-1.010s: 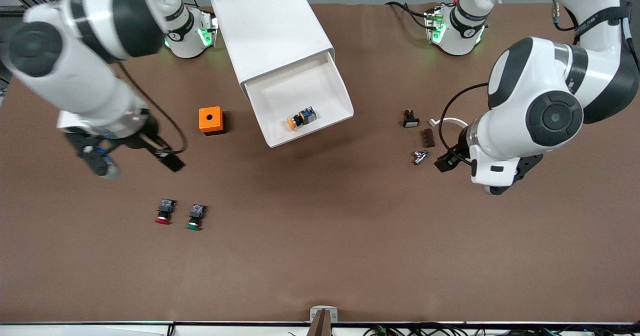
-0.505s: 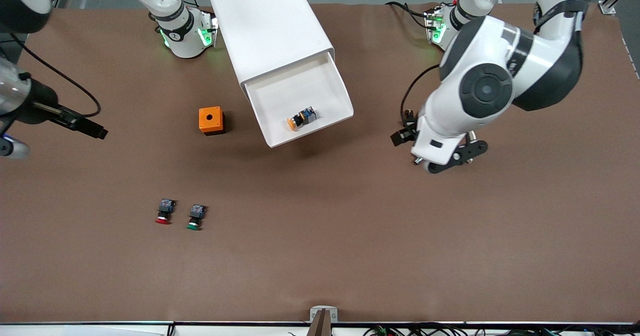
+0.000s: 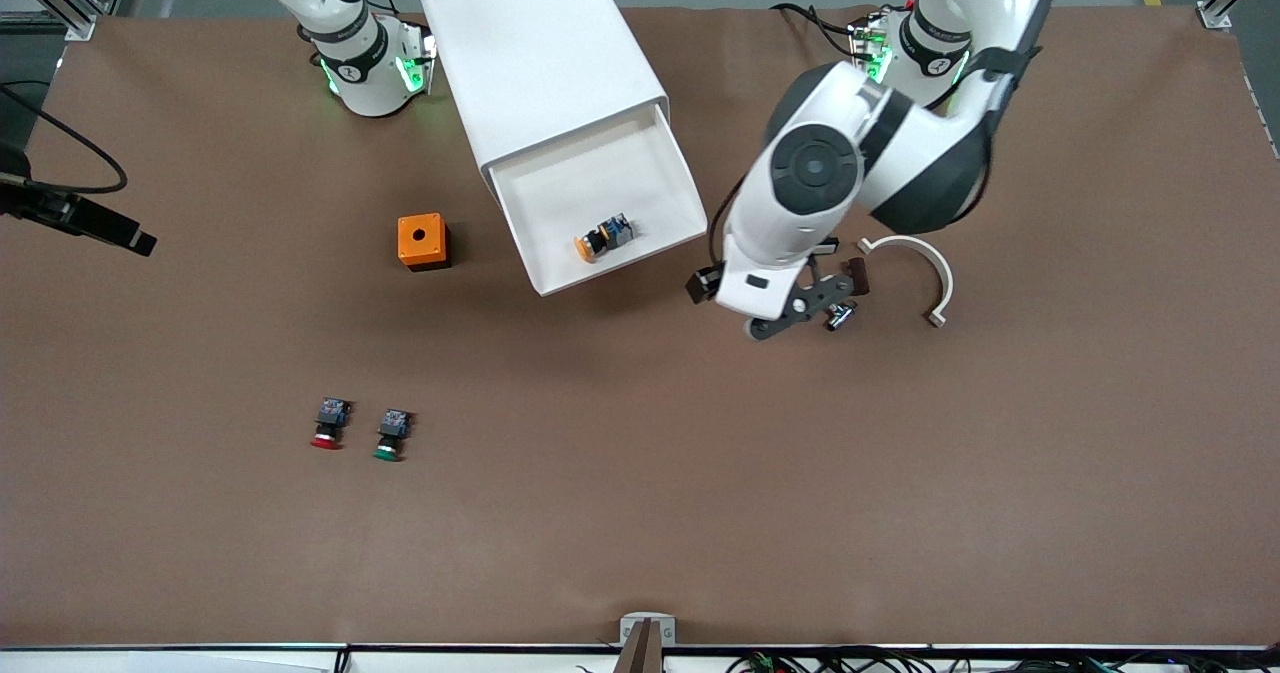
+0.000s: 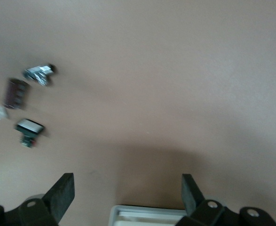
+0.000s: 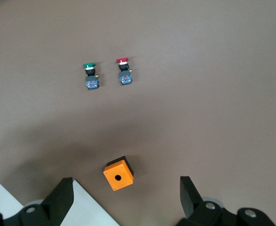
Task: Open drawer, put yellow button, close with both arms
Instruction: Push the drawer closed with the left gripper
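Observation:
The white cabinet (image 3: 540,53) stands near the robots' bases with its top drawer (image 3: 660,168) pulled open. The yellow button (image 3: 590,244) lies on its side inside the drawer, near the front wall. My left gripper (image 3: 790,315) hangs open and empty over the table beside the drawer's corner, at the left arm's end. In the left wrist view the left gripper (image 4: 127,183) has its fingers wide apart and the drawer's rim (image 4: 147,213) shows between them. My right gripper (image 5: 126,184) is open and empty, high over the orange box (image 5: 118,173). Only a black part of the right gripper (image 3: 100,223) shows in the front view.
An orange box (image 3: 422,241) sits toward the right arm's end from the drawer. A red button (image 3: 326,425) and a green button (image 3: 391,433) lie nearer the front camera. A white ring (image 3: 925,268), a brown piece (image 3: 858,275) and a silver part (image 3: 838,317) lie by the left gripper.
The left arm has swung from its end of the table toward the open drawer. The right arm has drawn back past the table's edge, its gripper almost out of the front view. The button has not moved.

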